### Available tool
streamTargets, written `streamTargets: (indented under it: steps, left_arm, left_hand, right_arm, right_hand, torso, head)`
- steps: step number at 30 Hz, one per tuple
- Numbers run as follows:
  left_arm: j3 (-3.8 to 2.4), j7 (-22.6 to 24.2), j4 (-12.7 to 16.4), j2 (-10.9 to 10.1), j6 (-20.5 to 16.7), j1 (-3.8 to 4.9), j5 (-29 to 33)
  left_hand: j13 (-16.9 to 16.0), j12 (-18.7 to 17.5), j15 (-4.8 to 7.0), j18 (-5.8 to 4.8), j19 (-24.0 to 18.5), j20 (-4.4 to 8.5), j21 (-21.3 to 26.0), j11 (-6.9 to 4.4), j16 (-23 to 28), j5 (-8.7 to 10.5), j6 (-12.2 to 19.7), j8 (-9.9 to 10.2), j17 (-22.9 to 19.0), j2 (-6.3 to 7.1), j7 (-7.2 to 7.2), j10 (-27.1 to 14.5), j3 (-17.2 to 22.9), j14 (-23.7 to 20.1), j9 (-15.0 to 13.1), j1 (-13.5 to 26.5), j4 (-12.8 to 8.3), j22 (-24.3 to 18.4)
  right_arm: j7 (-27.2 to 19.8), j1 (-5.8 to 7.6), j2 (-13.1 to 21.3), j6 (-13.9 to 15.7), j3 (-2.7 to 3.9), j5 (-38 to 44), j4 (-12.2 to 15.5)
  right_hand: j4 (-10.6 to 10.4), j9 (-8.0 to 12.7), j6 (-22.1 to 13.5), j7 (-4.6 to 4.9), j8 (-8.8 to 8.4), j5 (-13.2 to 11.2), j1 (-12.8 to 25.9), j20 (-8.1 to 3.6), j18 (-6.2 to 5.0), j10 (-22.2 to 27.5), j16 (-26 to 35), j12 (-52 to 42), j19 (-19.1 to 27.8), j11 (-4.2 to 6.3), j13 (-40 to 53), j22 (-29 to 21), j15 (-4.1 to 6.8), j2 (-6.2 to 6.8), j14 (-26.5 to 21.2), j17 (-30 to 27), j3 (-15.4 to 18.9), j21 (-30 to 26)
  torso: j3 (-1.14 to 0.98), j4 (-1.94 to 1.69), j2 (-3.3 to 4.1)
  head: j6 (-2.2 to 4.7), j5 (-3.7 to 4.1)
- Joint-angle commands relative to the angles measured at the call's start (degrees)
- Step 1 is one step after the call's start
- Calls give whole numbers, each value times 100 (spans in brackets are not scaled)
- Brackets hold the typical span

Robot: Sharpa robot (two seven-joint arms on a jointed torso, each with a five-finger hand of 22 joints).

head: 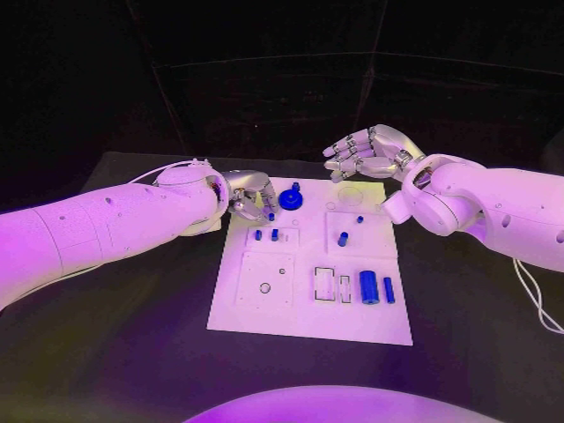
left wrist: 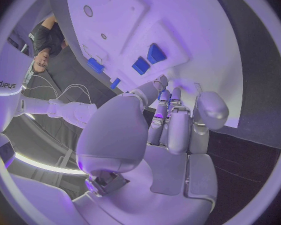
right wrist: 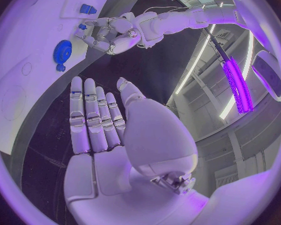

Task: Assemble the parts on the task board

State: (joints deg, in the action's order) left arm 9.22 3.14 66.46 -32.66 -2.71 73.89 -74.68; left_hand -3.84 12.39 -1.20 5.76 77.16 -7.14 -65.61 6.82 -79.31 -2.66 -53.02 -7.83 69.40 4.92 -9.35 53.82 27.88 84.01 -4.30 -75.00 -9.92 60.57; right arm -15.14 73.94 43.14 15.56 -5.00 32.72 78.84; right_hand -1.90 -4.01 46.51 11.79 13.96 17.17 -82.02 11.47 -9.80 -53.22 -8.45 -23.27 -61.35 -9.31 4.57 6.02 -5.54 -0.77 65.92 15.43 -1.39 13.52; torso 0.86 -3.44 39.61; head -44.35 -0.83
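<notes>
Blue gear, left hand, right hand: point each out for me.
blue gear [head: 290, 202], head view, on its toothed disc.
left hand [head: 249, 196], head view, on its knuckles at the board's edge.
right hand [right wrist: 97, 120], right wrist view, on its straight fingers.

Inverted "sharpa" lettering on white robot arm [left wrist: 6, 83], left wrist view; nothing else legible.

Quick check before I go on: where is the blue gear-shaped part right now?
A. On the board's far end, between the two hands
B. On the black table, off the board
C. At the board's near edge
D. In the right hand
A: in the head view the blue gear sits on the task board at its far end, with the left hand beside it and the right hand raised, fingers apart and holding nothing.
</notes>
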Motion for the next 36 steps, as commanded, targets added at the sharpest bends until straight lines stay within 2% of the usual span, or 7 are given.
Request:
streamTargets:
  steps: [1,6,11,19,22,25,36]
  left_arm:
    - [-5,-7,19,-33,-131,5,75]
    - [-9,71,79,-125,-316,5,192]
    - [-25,340,227,-380,-570,9,715]
    - [-34,1408,528,-888,-749,47,3799]
    - [-30,1795,726,-1082,-628,49,5201]
    - [-27,2021,919,-1224,-522,46,6075]
    - [-13,2336,1497,-1578,-404,19,7331]
  left_hand:
    - [23,-102,-70,155,-189,-25,329,45,89,-9,171,110,-119,61,13,-248,-33,-11,44,-36,-37,-363]
    - [13,-163,-111,206,-299,-68,566,93,119,-9,293,184,-185,76,12,-496,-129,-37,54,-79,-45,-607]
    - [-28,-40,-101,219,-290,-74,617,71,104,-9,218,146,-180,52,-8,-382,-199,-27,34,-76,-18,-654]
    - [-163,462,-30,432,-888,-13,1651,-26,840,-15,-134,-56,-1351,-86,-99,307,-134,-574,-4,-89,20,-1715]
    - [-187,602,-21,481,-1318,4,2174,-37,1732,-22,-215,-122,-2562,-131,-94,369,-132,-1303,4,-22,83,-2117]
    - [-213,710,-18,480,-1442,2,2335,-52,2184,-18,-246,-160,-3142,-128,-86,425,-181,-1646,10,28,120,-2208]
    - [-289,945,0,480,-1489,13,2544,-91,2420,-17,-272,-222,-3421,-134,-57,493,-337,-1782,21,70,165,-2350]
  right_arm:
    - [-33,10,6,-20,3,28,0]
    - [-6,10,20,-11,3,82,-19]
    - [170,10,92,3,3,820,-108]
    - [767,10,360,-178,3,2828,-207]
    - [1093,8,470,-292,3,3841,-143]
    - [1365,-4,542,-355,2,4582,-54]
    - [1922,-160,691,-398,1,6506,346]
  right_hand:
    - [4,-1,-57,134,50,7,72,12,-58,46,43,-52,-44,4,-46,-27,-32,-2,32,-22,-54,-50]
    - [27,-7,-26,125,79,-1,52,2,-65,42,34,-64,-77,12,-65,-32,-17,0,73,-24,-86,-54]
    - [229,-25,265,-31,213,-209,-114,-295,-63,-116,-381,-15,-837,169,-105,157,274,42,949,160,-250,367]
    - [577,16,839,-272,190,-361,-304,-695,-44,-836,-1195,282,-1571,445,-96,669,635,122,1930,795,-655,1260]
    - [645,31,1021,-326,66,-357,-204,-750,-25,-1059,-1536,520,-1560,480,-91,914,680,180,1972,1135,-891,1609]
    - [720,32,1141,-356,-111,-386,-73,-772,-29,-1221,-1888,797,-1446,514,-79,1189,684,276,1914,1510,-1206,1976]
    - [738,24,1162,-326,-438,-502,276,-723,-42,-1014,-2658,1301,-1263,458,-104,1611,631,543,1880,2260,-1674,2529]
  torso:
    - [1,2,1]
    - [3,0,1]
    - [1,3,-6]
    - [1,2,-2]
    - [2,15,0]
    - [2,22,0]
    - [2,9,-3]
  head:
    - [6,2]
    - [9,8]
    - [25,17]
    - [113,145]
    - [133,219]
    - [151,295]
    - [200,471]
